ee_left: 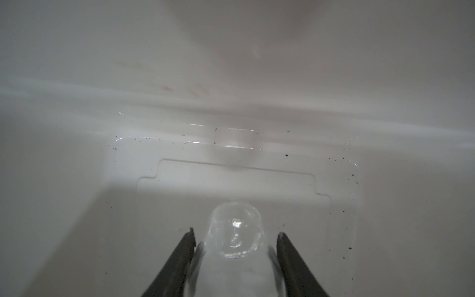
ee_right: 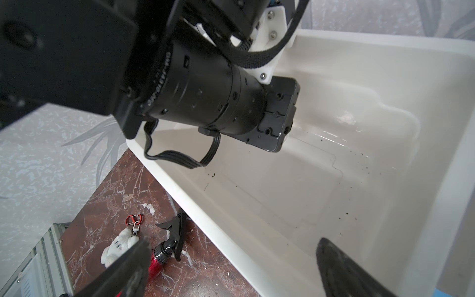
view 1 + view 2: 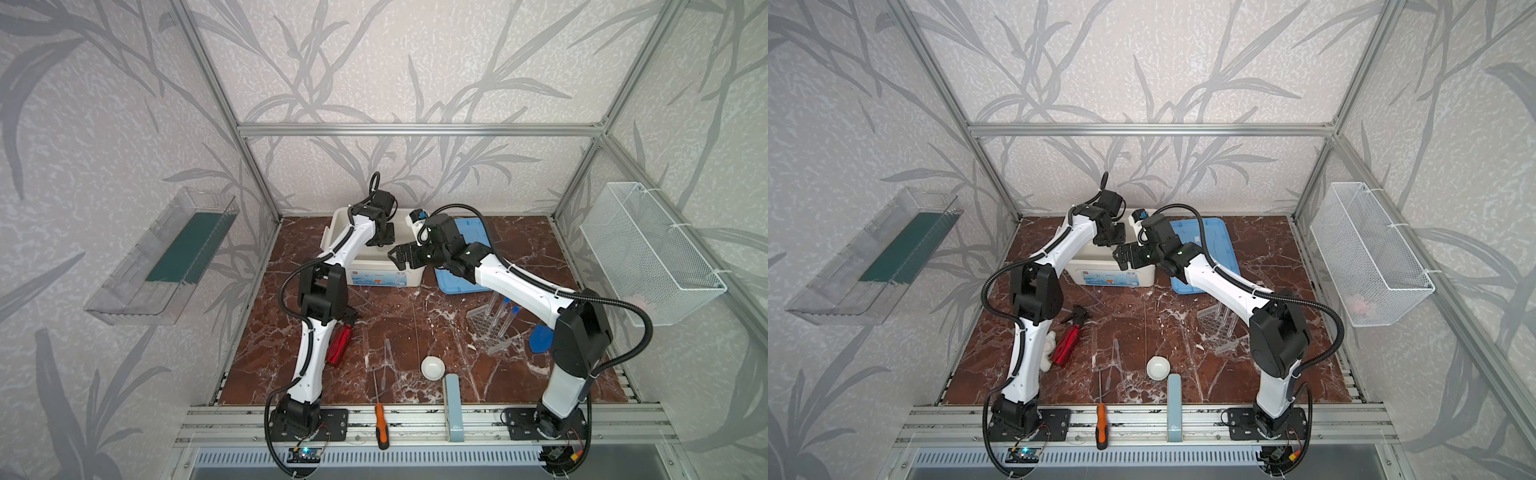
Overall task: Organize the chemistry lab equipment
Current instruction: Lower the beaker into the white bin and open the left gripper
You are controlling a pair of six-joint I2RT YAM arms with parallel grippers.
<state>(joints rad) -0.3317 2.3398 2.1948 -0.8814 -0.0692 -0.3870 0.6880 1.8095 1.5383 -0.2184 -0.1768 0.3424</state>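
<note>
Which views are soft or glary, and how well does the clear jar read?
Left wrist view: clear jar between the jaws shows mainly by its glint, jaws and far bin wall blurred. Right wrist view: near jaws soft, glare streaks on the bin floor. Both top views: evenly lit, clear tubes faint against the marble tabletop.

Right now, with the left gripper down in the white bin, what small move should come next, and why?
Probably lower the left gripper slightly, then open it. It grips the clear jar low over the bare floor of the bin, so release looks due. Whether the jar touches the floor I cannot tell, hence lowering first.
</note>
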